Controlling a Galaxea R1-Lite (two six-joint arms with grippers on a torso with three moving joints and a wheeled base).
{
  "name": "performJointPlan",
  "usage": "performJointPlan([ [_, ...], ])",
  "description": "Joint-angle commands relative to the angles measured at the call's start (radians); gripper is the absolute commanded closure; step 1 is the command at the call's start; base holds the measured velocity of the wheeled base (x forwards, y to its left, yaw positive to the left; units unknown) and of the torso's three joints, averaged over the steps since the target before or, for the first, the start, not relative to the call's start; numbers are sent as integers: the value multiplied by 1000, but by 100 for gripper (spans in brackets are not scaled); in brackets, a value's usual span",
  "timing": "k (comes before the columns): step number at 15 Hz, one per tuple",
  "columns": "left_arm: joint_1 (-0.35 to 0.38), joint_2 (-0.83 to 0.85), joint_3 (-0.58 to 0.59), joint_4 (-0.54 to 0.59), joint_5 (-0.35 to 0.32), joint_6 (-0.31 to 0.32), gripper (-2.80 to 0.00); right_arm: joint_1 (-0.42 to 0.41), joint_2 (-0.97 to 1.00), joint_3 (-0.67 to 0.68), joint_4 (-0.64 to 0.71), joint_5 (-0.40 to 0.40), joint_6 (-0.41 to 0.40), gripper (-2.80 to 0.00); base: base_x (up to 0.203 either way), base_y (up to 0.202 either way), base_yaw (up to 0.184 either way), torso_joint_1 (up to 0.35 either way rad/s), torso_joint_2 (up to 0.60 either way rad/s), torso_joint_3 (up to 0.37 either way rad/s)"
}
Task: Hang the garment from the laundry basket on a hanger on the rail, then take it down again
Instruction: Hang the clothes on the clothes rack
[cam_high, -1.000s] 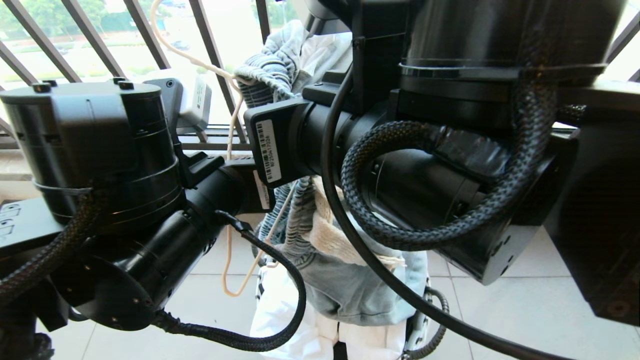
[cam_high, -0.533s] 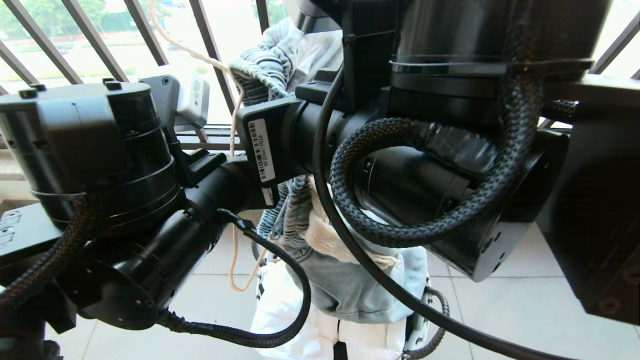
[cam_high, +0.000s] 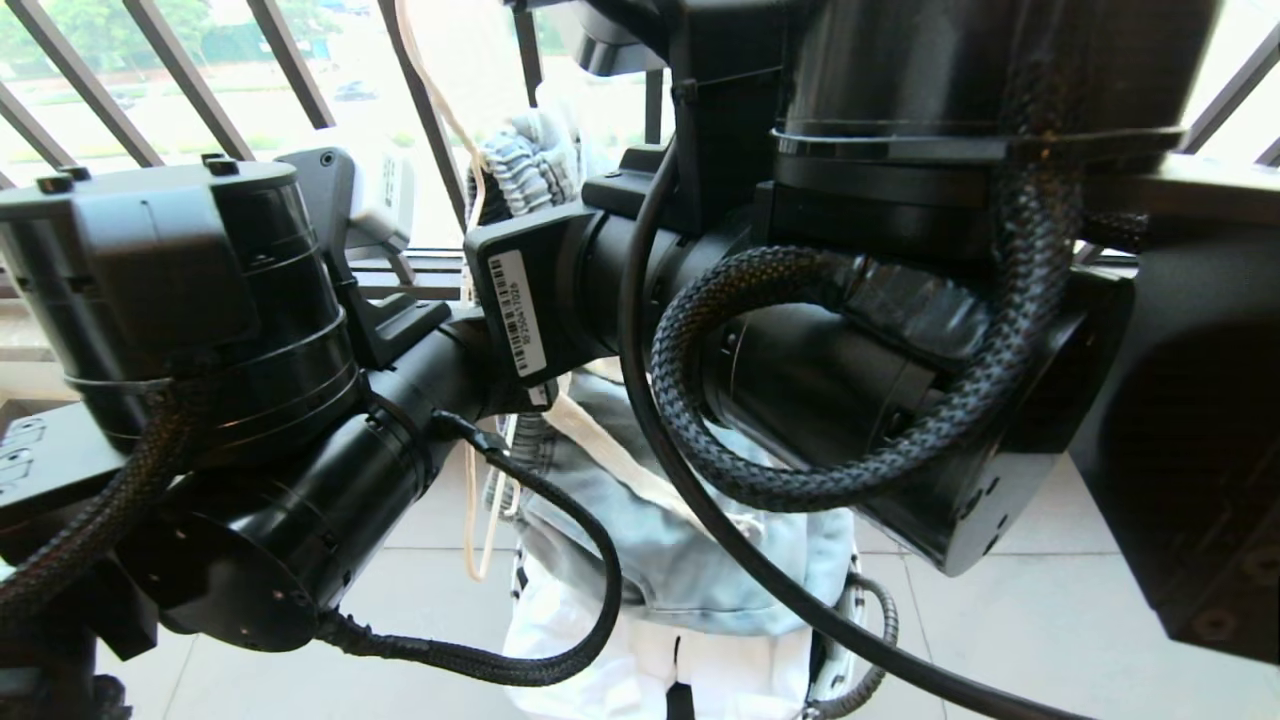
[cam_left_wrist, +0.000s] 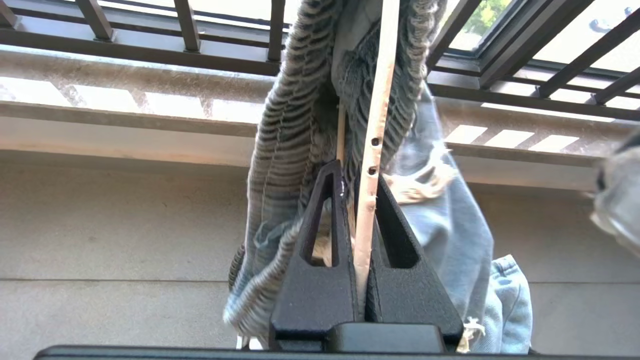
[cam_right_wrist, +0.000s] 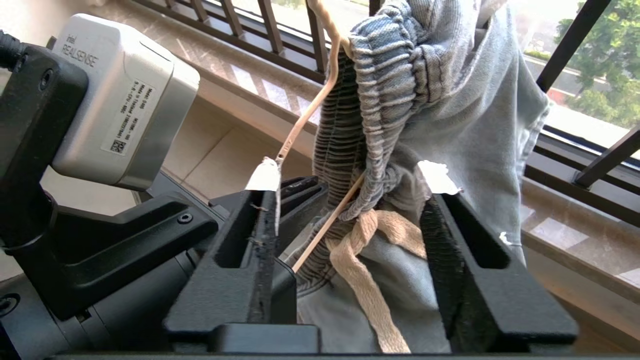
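Note:
The garment (cam_right_wrist: 450, 100), washed blue-grey denim shorts with a ribbed waistband and cream drawstring (cam_right_wrist: 360, 280), hangs over the thin cream hanger (cam_right_wrist: 305, 125). My right gripper (cam_right_wrist: 350, 185) is open, its fingers standing either side of the bunched waistband and drawstring without clamping them. My left gripper (cam_left_wrist: 357, 172) is shut on the hanger's chipped wire (cam_left_wrist: 372, 150), with the shorts (cam_left_wrist: 450, 225) draped just beyond it. In the head view both arms block most of the scene; the shorts (cam_high: 680, 560) hang between them over the laundry basket's patterned rim (cam_high: 842, 650). The rail is out of view.
A black barred window railing (cam_high: 200, 90) and a stone ledge (cam_left_wrist: 125, 130) lie close behind the garment. Pale floor tiles (cam_high: 1000, 620) show below. My two forearms and their braided cables (cam_high: 800, 470) crowd the space in front.
My right gripper has opened and let go of the waistband. The shorts have slumped lower on the hanger. The left gripper keeps its hold on the wire.

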Motion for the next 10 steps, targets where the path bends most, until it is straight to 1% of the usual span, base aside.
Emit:
performJointPlan([
  [1,0,-7,0,-3,5,-1,0,1,-8,3,-1,-6,-1,-280,0,0,0,0,0,0],
  [3,0,-16,0,-5,1,-1,0,1,-39,20,3,-10,-2,-280,0,0,0,0,0,0],
  [6,1,-29,14,-7,-39,-7,0,-12,-102,94,2,-14,-1,-280,0,0,0,0,0,0],
  [9,1,-40,50,-109,-87,1,0,-53,-181,180,0,-17,2,-280,0,0,0,0,0,0],
  [10,1,-48,60,-118,-112,0,0,-74,-209,219,0,-17,2,-280,0,0,0,0,0,0],
])
